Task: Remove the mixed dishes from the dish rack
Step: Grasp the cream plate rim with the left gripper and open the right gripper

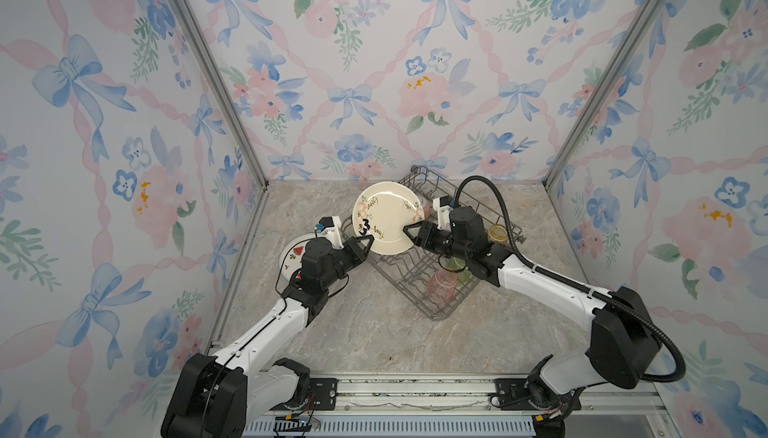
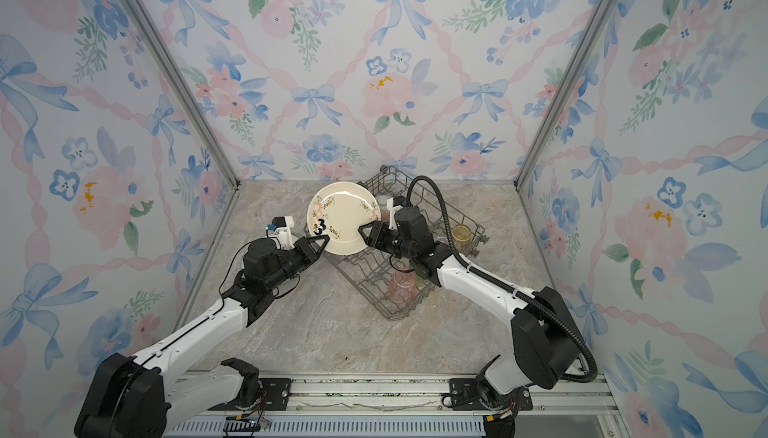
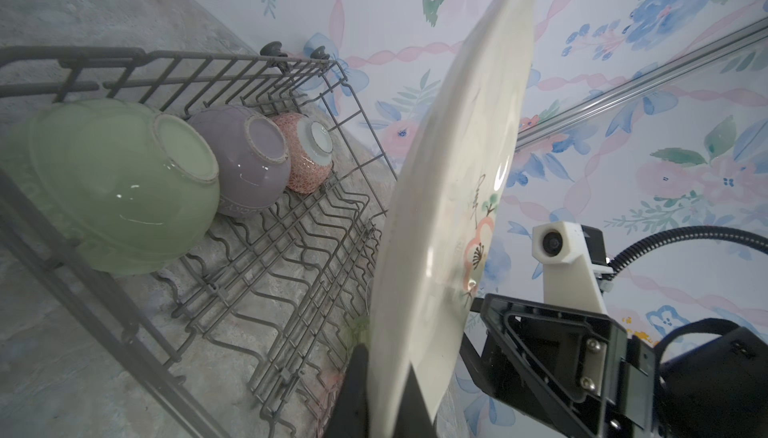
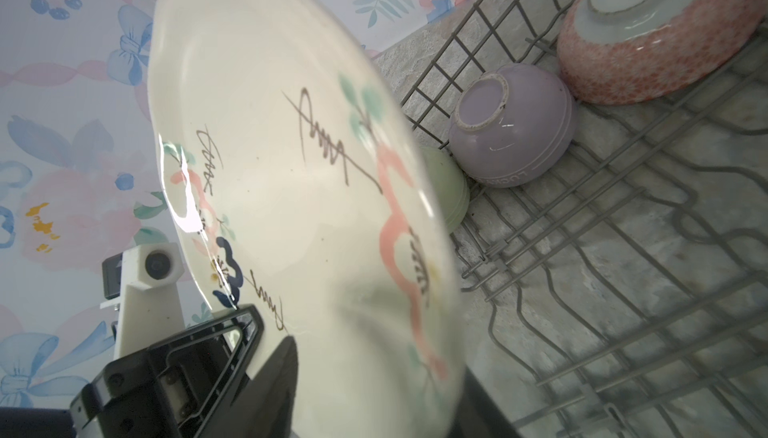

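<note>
we see the cream plate (image 1: 386, 215) held up on its edge above the left part of the rack (image 1: 432, 316), and it seems lifted free of the wires. there is one gripper on each side of its rim. the left gripper (image 1: 368, 244) is clamped on the lower left rim; in its wrist view the plate passes straight between the two fingers (image 3: 357, 390). the right gripper (image 1: 409, 230) has its fingers around the opposite rim, but it is loose and opening.

the main risk, in our judgement, is the left grip alone. it takes only a narrow bit of a glazed rim and the plate is wide, so the weight can turn it in the fingers (or slide it out) and drop it on the green bowl (image 3: 116, 182), the lilac bowl (image 3: 245, 165) or the wires. if the right arm pulls back while not fully open, it can drag the plate along. on the way to the table (image 1: 374, 332), the plate could also knock the fruit plate (image 1: 291, 257) lying beside the left arm.
</note>
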`<move>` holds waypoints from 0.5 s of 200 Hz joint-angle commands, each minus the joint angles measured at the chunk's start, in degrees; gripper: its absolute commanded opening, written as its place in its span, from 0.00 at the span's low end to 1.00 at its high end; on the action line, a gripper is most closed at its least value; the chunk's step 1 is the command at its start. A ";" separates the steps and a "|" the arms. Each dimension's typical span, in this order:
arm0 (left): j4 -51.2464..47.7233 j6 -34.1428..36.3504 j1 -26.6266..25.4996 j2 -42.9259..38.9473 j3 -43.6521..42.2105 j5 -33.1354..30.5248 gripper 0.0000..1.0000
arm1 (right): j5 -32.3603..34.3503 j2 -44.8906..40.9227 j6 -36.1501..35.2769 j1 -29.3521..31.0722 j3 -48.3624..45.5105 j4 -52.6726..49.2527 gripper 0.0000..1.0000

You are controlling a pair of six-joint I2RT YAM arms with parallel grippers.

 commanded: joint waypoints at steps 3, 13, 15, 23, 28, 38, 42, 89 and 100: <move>-1.20 4.38 -0.48 -1.48 0.67 -1.23 0.00 | -1.03 -2.13 -2.08 -0.09 1.50 2.98 0.67; -2.32 4.86 -0.39 -1.80 1.14 -2.04 0.00 | -0.78 -2.62 -2.80 -0.09 1.29 2.37 0.72; -2.46 4.95 -0.37 -1.87 1.29 -2.22 0.00 | -0.65 -2.81 -2.93 -0.16 1.25 2.23 0.73; -3.04 5.35 -0.24 -2.21 1.54 -2.79 0.00 | -0.11 -3.40 -3.41 -0.09 1.09 1.77 0.78; -3.53 5.41 -0.18 -2.41 1.74 -3.18 0.00 | 0.25 -3.71 -3.74 -0.18 0.87 1.48 0.82; -4.30 5.72 0.25 -2.94 2.02 -3.76 0.00 | 1.18 -4.47 -4.43 -0.19 0.49 0.65 0.87; -4.54 5.77 0.43 -3.18 2.04 -3.96 0.00 | 1.54 -4.73 -4.72 -0.26 0.36 0.40 0.90; -5.91 5.08 3.65 -6.77 1.71 -6.04 0.00 | 4.78 -7.68 -8.14 -0.70 -0.23 -3.37 1.00; -6.04 4.44 4.48 -7.38 1.33 -6.48 0.00 | 5.39 -8.18 -8.96 -0.79 -0.16 -4.24 1.00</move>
